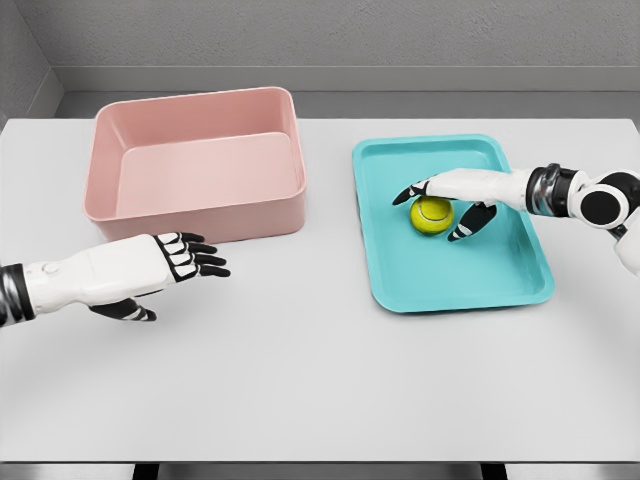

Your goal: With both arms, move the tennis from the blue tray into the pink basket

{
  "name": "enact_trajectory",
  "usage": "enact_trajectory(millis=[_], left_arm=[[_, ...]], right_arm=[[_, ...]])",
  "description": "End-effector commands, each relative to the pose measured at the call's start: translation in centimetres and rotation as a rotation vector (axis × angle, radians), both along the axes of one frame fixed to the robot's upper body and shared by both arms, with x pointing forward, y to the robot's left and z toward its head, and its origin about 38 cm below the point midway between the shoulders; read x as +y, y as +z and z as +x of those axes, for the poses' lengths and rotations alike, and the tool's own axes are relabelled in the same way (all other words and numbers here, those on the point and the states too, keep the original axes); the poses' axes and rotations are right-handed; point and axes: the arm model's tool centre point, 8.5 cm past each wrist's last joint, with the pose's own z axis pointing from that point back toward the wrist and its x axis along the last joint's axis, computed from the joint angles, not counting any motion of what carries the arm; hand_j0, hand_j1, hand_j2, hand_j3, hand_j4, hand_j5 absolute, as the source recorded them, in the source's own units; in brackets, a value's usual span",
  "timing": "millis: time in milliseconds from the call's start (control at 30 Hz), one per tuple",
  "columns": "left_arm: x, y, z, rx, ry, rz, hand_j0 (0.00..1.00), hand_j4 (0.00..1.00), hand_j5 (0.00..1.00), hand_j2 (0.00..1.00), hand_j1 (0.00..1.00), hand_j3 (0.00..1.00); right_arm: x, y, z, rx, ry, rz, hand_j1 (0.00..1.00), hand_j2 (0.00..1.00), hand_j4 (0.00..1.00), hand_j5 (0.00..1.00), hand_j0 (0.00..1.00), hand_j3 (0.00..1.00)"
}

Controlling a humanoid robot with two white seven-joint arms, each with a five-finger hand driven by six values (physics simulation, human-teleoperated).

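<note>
- The yellow-green fuzzy tennis ball [432, 215] lies on the floor of the shallow turquoise-blue rectangular plastic tray [400, 280], a little above the tray's middle and toward its 11 o'clock part.
- The right white five-finger hand with black fingertips [452, 200] reaches in from 3 o'clock and covers the ball from above: its long fingers [420, 189] stretch over the ball's top toward 9 o'clock, and its thumb [468, 226] drops at the ball's 4 o'clock side.
- The fingers are still open and stretched out over the ball, not yet closed around it; the ball looks to sit on the tray floor.
- The tray rests flat on the pale grey-white tabletop [320, 380], in the table's right half, tilted slightly so its long edges run from 11 to 5 o'clock.
- The pink deep rectangular plastic basket [200, 205] stands at the tray's 9 o'clock, near it but apart, with a strip of bare table between them.
- The left white five-finger hand with black fingertips [160, 268] hovers at the basket's 6 o'clock, just in front of its near wall, palm turned inward, fingers spread loosely and pointing toward 3 o'clock, holding nothing.
- Its forearm enters from the 9 o'clock edge of the view.
</note>
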Motion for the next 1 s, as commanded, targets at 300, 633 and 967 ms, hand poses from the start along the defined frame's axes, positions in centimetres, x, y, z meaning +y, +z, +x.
enact_trajectory(millis=[300, 633, 967], left_arm=[[1.5, 0.9, 0.0, 0.007, 0.018, 0.029, 1.00, 1.00, 1.00, 1.00, 1.00, 1.00], [2.2, 1.3, -0.1, 0.012, 0.028, 0.041, 1.00, 1.00, 1.00, 1.00, 1.00, 1.00], [2.4, 1.2, -0.2, 0.017, 0.030, 0.048, 1.00, 1.00, 1.00, 1.00, 1.00, 1.00]], right_arm=[[0.6, -0.4, 0.3, 0.010, -0.004, 0.010, 0.81, 0.81, 0.81, 0.81, 0.81, 0.81], [0.1, -1.0, 0.4, 0.016, -0.015, -0.013, 0.58, 0.58, 0.58, 0.58, 0.58, 0.58], [0.1, 0.2, 0.6, -0.006, 0.007, -0.016, 0.54, 0.54, 0.54, 0.54, 0.54, 0.54]])
